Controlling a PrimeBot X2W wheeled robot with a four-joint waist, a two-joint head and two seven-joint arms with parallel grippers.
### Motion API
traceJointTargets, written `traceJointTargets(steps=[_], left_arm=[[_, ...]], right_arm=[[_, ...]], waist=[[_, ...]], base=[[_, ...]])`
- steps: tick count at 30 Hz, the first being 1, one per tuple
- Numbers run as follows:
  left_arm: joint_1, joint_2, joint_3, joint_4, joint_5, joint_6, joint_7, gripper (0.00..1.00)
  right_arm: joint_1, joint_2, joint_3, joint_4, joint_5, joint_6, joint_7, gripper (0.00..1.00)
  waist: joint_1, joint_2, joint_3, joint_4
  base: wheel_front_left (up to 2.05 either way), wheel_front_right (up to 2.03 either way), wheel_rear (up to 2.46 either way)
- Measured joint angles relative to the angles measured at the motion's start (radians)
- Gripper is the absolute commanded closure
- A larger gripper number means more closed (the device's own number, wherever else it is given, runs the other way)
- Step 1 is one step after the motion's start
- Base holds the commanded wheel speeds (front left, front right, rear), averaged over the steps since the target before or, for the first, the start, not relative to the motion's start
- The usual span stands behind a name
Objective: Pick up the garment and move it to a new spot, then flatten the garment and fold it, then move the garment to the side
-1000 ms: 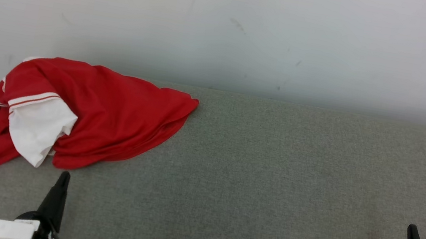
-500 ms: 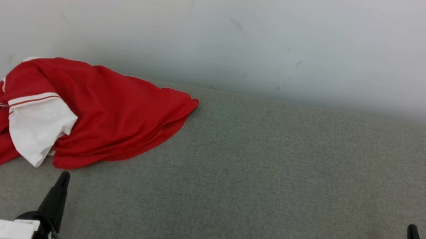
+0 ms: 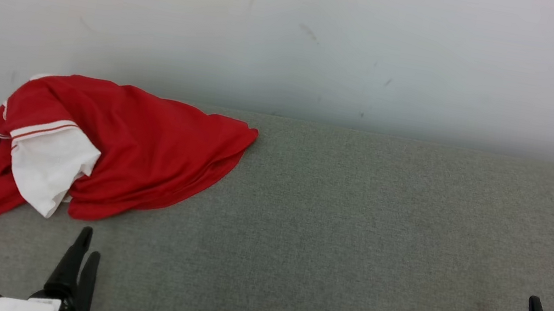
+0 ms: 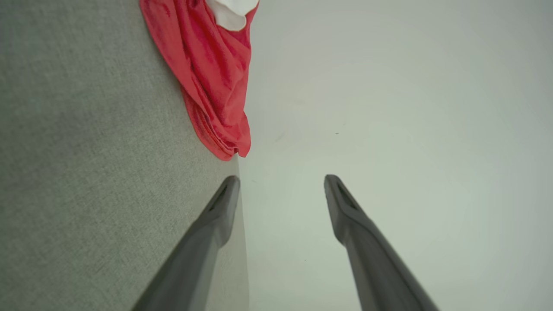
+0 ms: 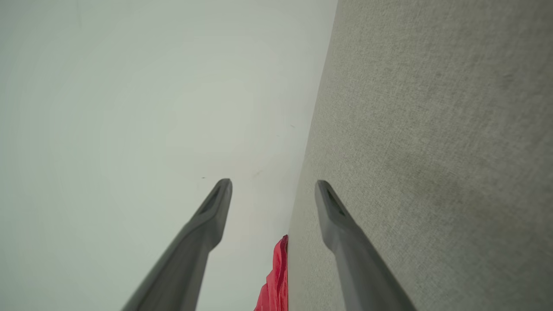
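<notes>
Red garment (image 3: 144,151) lies crumpled at the surface's (image 3: 353,234) far left corner. Left hand (image 3: 91,243) and right hand (image 3: 527,310) hover at the near corners, empty and spread open, pointing at the far edge

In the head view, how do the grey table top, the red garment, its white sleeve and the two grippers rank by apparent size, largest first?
1. grey table top
2. red garment
3. white sleeve
4. left gripper and right gripper: alike, so not ranked; the bottom edge cuts off both.
</notes>
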Motion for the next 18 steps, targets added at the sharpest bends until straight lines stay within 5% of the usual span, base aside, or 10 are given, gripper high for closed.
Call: traceJointTargets(steps=[18], left_arm=[[-0.001, 0.001, -0.035, -0.004, 0.231, 0.0, -0.079, 0.0]], right_arm=[[0.014, -0.003, 0.034, -0.035, -0.347, 0.0, -0.082, 0.0]], waist=[[0.0, 0.0, -0.004, 0.0]], base=[[0.0, 0.0, 0.0]])
